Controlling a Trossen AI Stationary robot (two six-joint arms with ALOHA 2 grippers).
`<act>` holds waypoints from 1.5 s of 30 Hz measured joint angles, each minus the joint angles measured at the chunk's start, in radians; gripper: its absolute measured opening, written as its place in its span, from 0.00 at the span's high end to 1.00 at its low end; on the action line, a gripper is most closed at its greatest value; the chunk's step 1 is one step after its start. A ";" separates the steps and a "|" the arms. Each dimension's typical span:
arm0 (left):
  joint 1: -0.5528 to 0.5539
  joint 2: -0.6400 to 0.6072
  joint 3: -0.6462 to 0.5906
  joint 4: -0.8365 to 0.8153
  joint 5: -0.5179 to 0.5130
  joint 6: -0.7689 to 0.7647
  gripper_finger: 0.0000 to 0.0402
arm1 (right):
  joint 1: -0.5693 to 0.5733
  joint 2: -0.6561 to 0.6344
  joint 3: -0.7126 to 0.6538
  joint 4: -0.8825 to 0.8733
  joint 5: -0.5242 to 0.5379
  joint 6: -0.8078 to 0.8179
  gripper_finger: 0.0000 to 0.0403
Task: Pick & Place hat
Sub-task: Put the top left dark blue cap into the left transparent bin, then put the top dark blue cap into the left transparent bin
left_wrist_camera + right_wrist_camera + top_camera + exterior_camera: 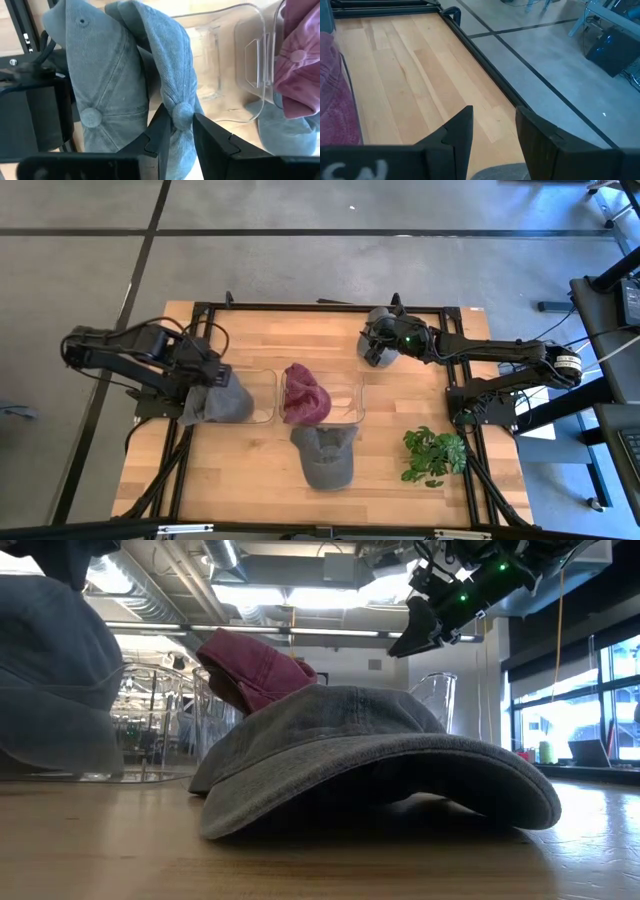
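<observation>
Wooden table carries clear bins; a maroon hat already sits in one, a grey hat lies unpicked in front; left gripper pinches another grey-blue hat beside the bins; right gripper hovers parted, empty; a grey hat lies beneath it.

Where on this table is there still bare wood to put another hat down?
Bare wood lies at the front left, beside the grey cap, and along the back left behind the clear bins. The middle is crowded: the held grey hat, red hat, cap and plant. The left gripper pinches the hat; the right gripper hovers back right.
</observation>
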 joint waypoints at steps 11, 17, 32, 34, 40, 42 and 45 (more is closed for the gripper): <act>0.000 -0.114 0.000 0.000 -0.117 0.023 0.80 | 0.000 0.000 0.000 0.000 0.000 -0.001 0.63; 0.000 -0.198 0.000 0.002 -0.376 0.114 0.80 | 0.000 0.000 0.000 0.000 0.000 0.002 0.63; 0.000 -0.200 -0.038 0.494 -0.647 0.863 0.80 | 0.000 0.000 0.000 0.087 0.002 0.084 0.63; 0.005 -0.200 -0.081 0.563 -0.650 0.920 0.80 | 0.000 0.000 0.000 0.114 0.002 0.073 0.63; 0.087 -0.199 -0.214 0.721 -0.650 1.017 0.80 | 0.000 0.000 0.000 0.224 0.001 0.055 0.63; 0.122 -0.200 -0.263 0.810 -0.588 1.062 0.80 | 0.000 0.000 0.000 0.237 0.001 0.055 0.63; 0.166 -0.197 -0.347 1.020 -0.418 1.171 0.80 | 0.000 0.000 0.000 0.229 -0.023 0.054 0.63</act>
